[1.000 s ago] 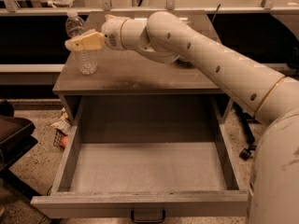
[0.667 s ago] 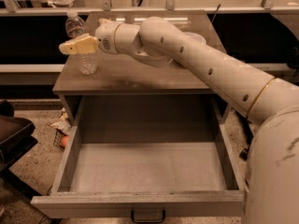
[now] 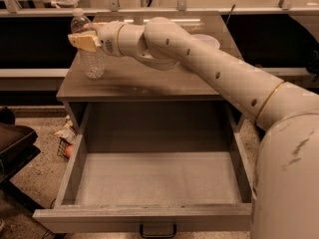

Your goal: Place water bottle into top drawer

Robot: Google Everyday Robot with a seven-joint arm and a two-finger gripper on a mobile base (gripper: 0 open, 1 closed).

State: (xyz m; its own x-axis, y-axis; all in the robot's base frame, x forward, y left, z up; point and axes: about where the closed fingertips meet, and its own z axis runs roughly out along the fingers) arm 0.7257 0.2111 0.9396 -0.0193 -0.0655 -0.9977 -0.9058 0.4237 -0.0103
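The water bottle (image 3: 91, 59) is clear and ribbed with a white cap, and it stands upright at the front left of the cabinet top (image 3: 149, 81). My gripper (image 3: 85, 36) is at the bottle's shoulder, reaching in from the right and covering part of its upper body. The top drawer (image 3: 73, 163) is pulled fully out below, its grey inside bare, with a small dark handle (image 3: 158, 230) on the front panel. My pale arm (image 3: 219, 73) crosses the cabinet top from the right.
A white bowl (image 3: 208, 42) sits at the back right of the cabinet top, partly behind my arm. A dark chair or cart (image 3: 15, 143) stands at the left. Litter (image 3: 65, 133) lies on the floor by the cabinet. A shelf rail (image 3: 199, 9) runs behind.
My gripper has moved left along the cabinet top and now sits at the bottle's shoulder. The bottle and the drawer have not moved.
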